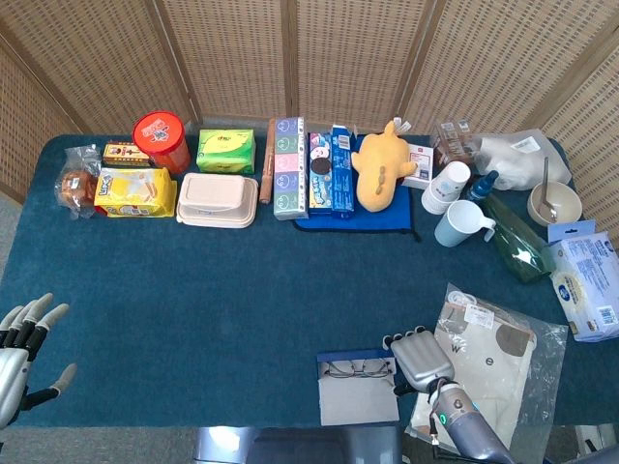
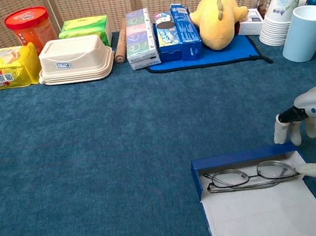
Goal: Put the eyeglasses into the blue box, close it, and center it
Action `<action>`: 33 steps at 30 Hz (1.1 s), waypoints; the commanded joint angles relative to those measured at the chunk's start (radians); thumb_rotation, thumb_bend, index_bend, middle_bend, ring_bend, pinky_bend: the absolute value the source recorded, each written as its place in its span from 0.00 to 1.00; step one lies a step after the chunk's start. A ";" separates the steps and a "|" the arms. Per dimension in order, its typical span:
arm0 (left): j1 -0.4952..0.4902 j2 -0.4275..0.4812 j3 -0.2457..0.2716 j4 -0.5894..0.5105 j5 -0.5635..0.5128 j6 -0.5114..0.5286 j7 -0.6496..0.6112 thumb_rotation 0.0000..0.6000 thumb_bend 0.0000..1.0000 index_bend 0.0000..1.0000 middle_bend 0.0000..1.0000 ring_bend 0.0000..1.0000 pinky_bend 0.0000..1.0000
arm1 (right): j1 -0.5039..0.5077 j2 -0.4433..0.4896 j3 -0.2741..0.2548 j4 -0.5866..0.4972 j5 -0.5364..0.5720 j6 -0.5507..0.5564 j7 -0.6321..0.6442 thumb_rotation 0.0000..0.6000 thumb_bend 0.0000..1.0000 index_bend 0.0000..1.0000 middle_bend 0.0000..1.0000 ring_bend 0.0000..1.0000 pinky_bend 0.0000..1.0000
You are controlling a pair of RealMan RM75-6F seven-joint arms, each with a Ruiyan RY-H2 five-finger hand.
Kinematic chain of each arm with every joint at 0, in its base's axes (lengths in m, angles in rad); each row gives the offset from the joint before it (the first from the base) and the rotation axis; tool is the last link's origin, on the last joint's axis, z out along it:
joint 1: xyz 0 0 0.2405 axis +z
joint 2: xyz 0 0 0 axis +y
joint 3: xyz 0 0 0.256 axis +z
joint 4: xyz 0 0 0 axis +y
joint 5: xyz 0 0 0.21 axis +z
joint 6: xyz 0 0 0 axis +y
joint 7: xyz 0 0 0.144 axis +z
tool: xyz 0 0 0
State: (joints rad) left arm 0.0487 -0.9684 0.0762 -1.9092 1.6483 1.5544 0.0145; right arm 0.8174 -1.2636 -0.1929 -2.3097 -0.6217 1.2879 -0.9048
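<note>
Left hand: the left hand (image 1: 24, 343) is seen at the near left table edge in the head view only, fingers spread apart and nothing held.
Table: a blue-carpeted table (image 2: 94, 161) is shown, with packaged goods lined along the far side.
Far row: a red tub (image 2: 30, 25), a beige lidded container (image 2: 74, 59) and a yellow plush toy (image 2: 217, 14) are set well apart from the work area.
Blue box: the blue box (image 2: 239, 158) is found near the front edge, right of centre, lying open with its pale inner panel turned up.
Eyeglasses: the eyeglasses (image 2: 250, 175) are laid inside the box, just beside its far blue wall, lenses flat.
Right hand: the right hand (image 2: 308, 127) is placed at the right end of the box; fingers are curled down beside the far corner, and a thumb tip appears to touch the box edge by the glasses. Whether the box is pinched cannot be told.
Progress: insertion is judged done. Closing of the lid is not yet done, and the box is not yet brought to the table's centre.
</note>
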 commanded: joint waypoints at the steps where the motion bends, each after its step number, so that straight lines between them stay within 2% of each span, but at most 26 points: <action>1: 0.001 0.000 0.001 0.001 0.001 0.002 -0.003 1.00 0.28 0.10 0.03 0.00 0.00 | -0.008 -0.007 -0.008 -0.008 -0.011 0.001 -0.005 0.44 0.33 0.26 0.33 0.34 0.25; 7: 0.007 0.003 0.004 0.004 0.002 0.010 -0.007 1.00 0.28 0.10 0.03 0.00 0.00 | -0.017 -0.011 -0.013 -0.016 -0.036 0.000 -0.008 0.45 0.33 0.26 0.33 0.34 0.25; 16: 0.028 0.010 0.012 0.005 0.007 0.039 -0.013 1.00 0.28 0.10 0.03 0.00 0.00 | 0.006 -0.019 0.022 -0.010 -0.065 -0.021 -0.030 0.45 0.33 0.26 0.33 0.34 0.25; 28: 0.038 0.006 0.014 0.025 0.004 0.048 -0.035 1.00 0.28 0.10 0.03 0.00 0.00 | 0.070 -0.087 0.067 -0.007 0.004 -0.052 -0.094 0.44 0.33 0.26 0.33 0.34 0.25; 33: 0.040 0.006 0.014 0.034 0.002 0.051 -0.045 1.00 0.28 0.10 0.03 0.00 0.00 | 0.080 -0.106 0.066 -0.012 0.020 -0.042 -0.108 0.45 0.33 0.26 0.33 0.34 0.25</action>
State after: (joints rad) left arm 0.0886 -0.9624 0.0902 -1.8766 1.6509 1.6051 -0.0293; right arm 0.8959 -1.3677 -0.1265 -2.3192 -0.6031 1.2439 -1.0103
